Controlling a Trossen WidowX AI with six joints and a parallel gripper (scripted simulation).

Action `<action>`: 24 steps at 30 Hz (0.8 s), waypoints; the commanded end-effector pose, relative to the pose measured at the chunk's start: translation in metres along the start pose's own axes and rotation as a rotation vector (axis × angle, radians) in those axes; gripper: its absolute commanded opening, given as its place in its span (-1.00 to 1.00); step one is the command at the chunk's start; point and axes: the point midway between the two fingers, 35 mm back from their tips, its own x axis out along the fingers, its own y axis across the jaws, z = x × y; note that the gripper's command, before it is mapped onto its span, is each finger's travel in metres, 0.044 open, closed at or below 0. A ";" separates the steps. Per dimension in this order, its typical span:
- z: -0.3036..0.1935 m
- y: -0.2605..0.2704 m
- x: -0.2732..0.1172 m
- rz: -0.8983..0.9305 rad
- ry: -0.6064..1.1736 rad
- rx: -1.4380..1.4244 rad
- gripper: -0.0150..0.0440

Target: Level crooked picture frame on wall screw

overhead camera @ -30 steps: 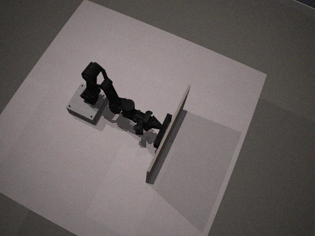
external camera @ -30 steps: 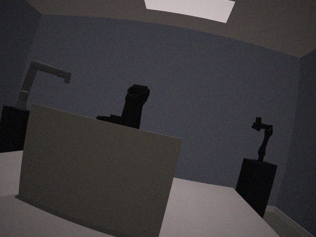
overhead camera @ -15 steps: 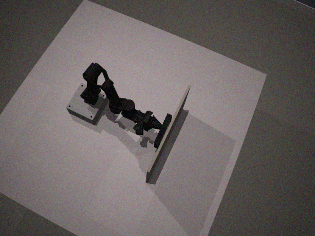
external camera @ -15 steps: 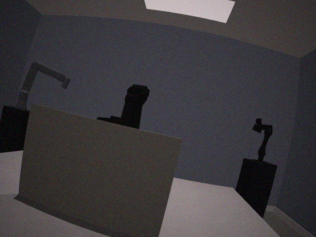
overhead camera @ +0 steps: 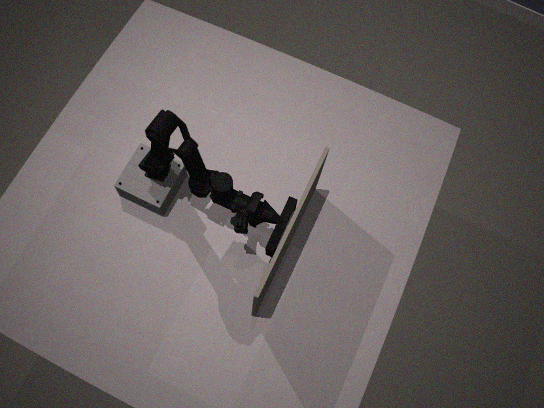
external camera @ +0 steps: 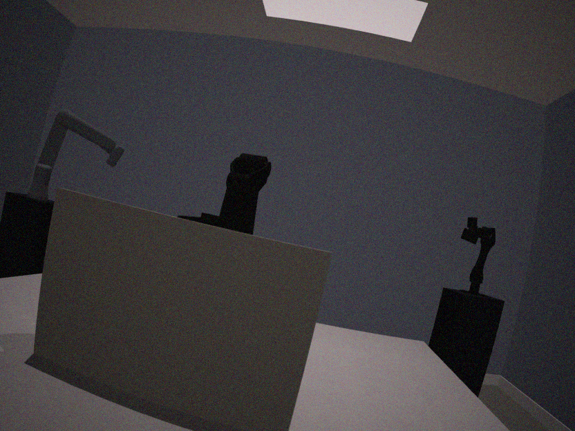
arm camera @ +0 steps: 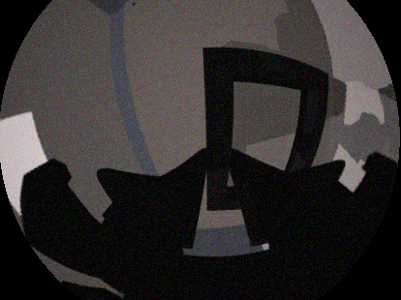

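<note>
The black picture frame (overhead camera: 273, 241) (arm camera: 266, 62) stands close against the grey panel (overhead camera: 312, 177) (external camera: 182, 316) (arm camera: 165, 75). The wrist view is turned on its side, with the ceiling at the left. My gripper (overhead camera: 280, 221) (arm camera: 216, 152) is shut on the frame's upper bar, with one dark finger on each side of it. The panel's face shows through the frame's opening. The screw and the notched strip are hidden. The exterior camera sees only the panel's back, so the frame is hidden there. Whether the frame is level is hard to judge.
The arm's base block (overhead camera: 129, 176) stands on the pale table (overhead camera: 281, 85) in front of the panel. Shadows of arm and panel fall across the table. Two other arms (external camera: 88, 131) (external camera: 480, 258) stand on dark pedestals (external camera: 21, 239) (external camera: 462, 335) in the background.
</note>
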 end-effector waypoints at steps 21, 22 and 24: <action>0.000 -0.001 0.000 0.000 -0.002 -0.005 -0.49; 0.000 -0.001 0.000 0.000 -0.002 -0.017 -0.49; 0.000 -0.001 0.000 0.000 -0.002 -0.057 -0.49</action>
